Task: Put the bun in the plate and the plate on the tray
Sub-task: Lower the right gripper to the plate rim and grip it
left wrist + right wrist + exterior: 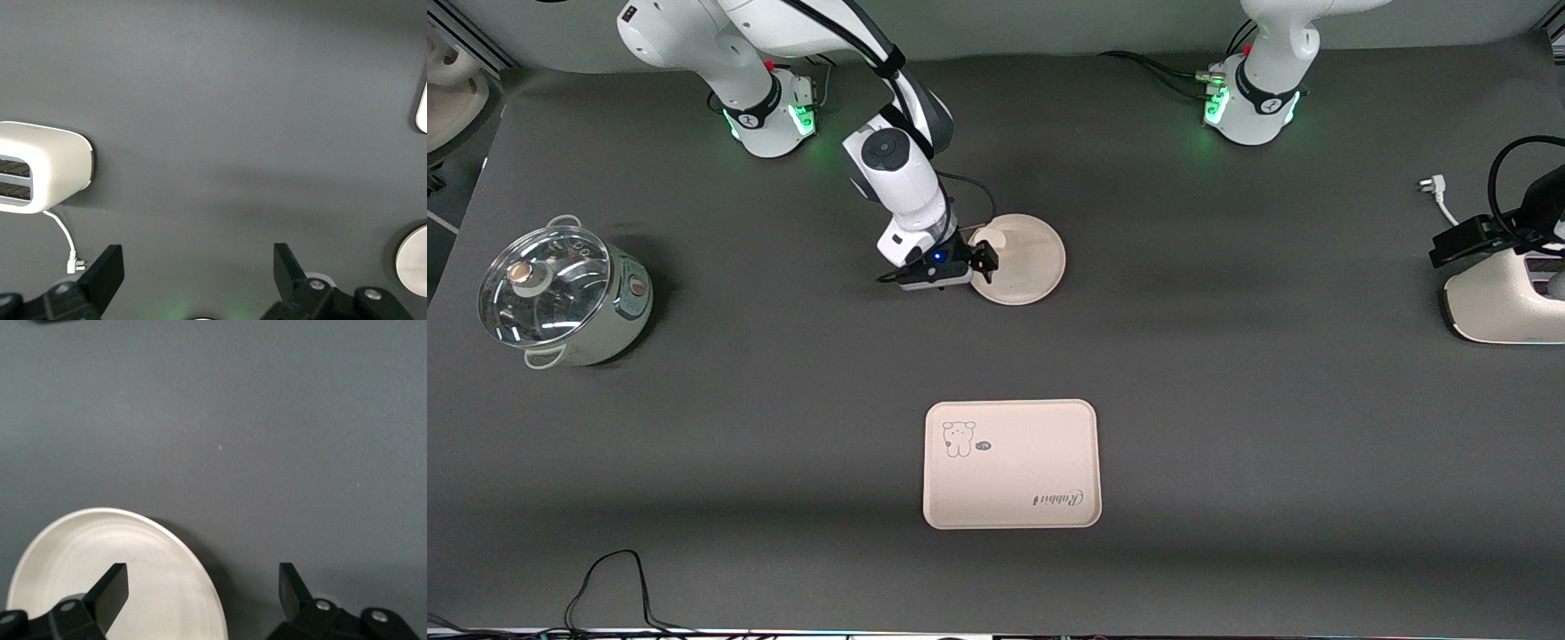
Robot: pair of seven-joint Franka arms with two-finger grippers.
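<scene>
Looking from the front camera, you see the right claw (985, 259) low over the edge of the plate (1032, 267), at the side toward the right arm's end of the bench (1227, 400). Its fingers (110, 590) are spread wide and pinch nothing; in the right wrist view one finger hangs over the plate's (153, 587) surface and the other over the bare bench. The bun (989, 239) lies in the plate, just beside its rim and close to the right claw. The tray (1011, 463) rests flat on the bench, nearer to the front camera than the plate and well apart from it, with the animal drawing and the "Rabbit" script on it. The left arm waits; its left claw (199, 270) is spread wide too, holds nothing, and hangs over the bare bench near the toaster (43, 167) and its white plug (75, 265). A pot with a glass lid (560, 293) stands at the right arm's end of the bench.
</scene>
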